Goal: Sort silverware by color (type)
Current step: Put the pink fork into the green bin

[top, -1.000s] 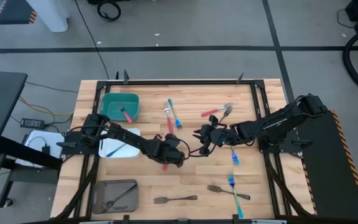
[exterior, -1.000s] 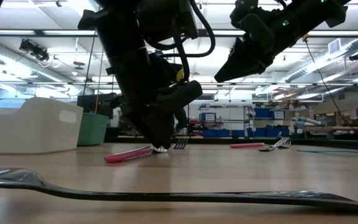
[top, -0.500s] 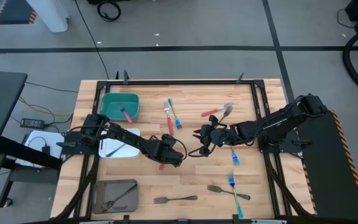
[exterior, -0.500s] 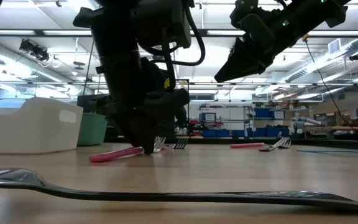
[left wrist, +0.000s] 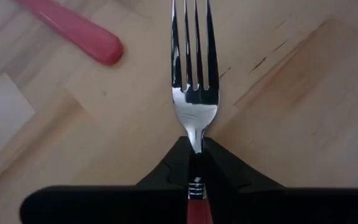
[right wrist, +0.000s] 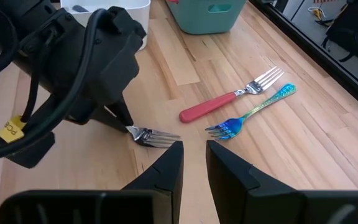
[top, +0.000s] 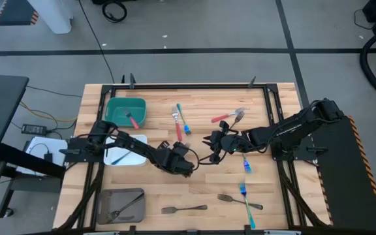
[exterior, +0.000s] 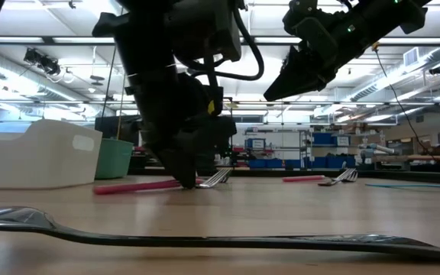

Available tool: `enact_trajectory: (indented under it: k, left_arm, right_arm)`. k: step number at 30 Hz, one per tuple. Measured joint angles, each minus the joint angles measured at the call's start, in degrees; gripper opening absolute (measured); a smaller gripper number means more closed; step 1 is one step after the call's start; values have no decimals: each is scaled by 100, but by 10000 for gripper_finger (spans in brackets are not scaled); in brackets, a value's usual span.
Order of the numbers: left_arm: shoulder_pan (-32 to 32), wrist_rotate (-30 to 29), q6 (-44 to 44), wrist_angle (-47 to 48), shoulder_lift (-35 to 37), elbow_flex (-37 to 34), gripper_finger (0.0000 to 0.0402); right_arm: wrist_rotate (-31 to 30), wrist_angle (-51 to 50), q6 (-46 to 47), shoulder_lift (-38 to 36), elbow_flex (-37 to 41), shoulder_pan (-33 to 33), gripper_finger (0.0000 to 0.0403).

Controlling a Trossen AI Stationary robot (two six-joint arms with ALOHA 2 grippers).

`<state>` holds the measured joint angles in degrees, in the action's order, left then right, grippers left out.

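High view: left hand (top: 183, 166) low over the middle of the desk (top: 201, 189), hiding the piece under it; right hand (top: 213, 145) just beside, raised, at the centre. Beyond the left hand, a red-handled fork (top: 177, 125) and a blue fork (top: 183, 119) lying side by side, a small gap between them. Past the right hand, one more red-handled fork with a plain metal utensil beside it. Behind the left arm, green bin (top: 125, 111) with a red piece inside, white bin (top: 124, 153) partly under the arm, grey bin (top: 120, 204) with dark metal pieces in front of it. Near the front edge, a dark metal fork (top: 184, 209) alone, with open wood around it.

Low view: shows what the top view hides. Left hand (exterior: 186, 182) down at the desk surface, pinching a red-handled fork (exterior: 155, 184) close to the neck; pink handle out to one side, tines to the other, lying nearly flat. Right hand (exterior: 275, 92) high in the air, well clear of the surface. Dark fork (exterior: 205, 238) across the foreground.

Left wrist view: fingers (left wrist: 225, 171) pressed together on the neck of the held fork (left wrist: 192, 81); tines forward over bare wood. Another red handle (left wrist: 73, 32) near, apart.

Right wrist view: own fingers (right wrist: 169, 168) slightly spread, nothing between them. In front, left hand (right wrist: 120, 118) with fork tines (right wrist: 151, 137) coming out; further, red fork (right wrist: 232, 99) and blue fork (right wrist: 253, 112) side by side. Free wood between.
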<state>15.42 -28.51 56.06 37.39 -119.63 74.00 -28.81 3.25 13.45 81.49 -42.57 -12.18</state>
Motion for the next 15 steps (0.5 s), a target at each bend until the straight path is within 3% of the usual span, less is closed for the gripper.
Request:
enact_trajectory:
  k: [5,15]
  left_arm:
    - [53,145,-830,39,309,-52,32]
    - [243,133,-1573,239,962,-63,17]
  right_arm:
    - [-1,0,-13,0,0,2,77]
    - [-1,4,-13,0,2,1,78]
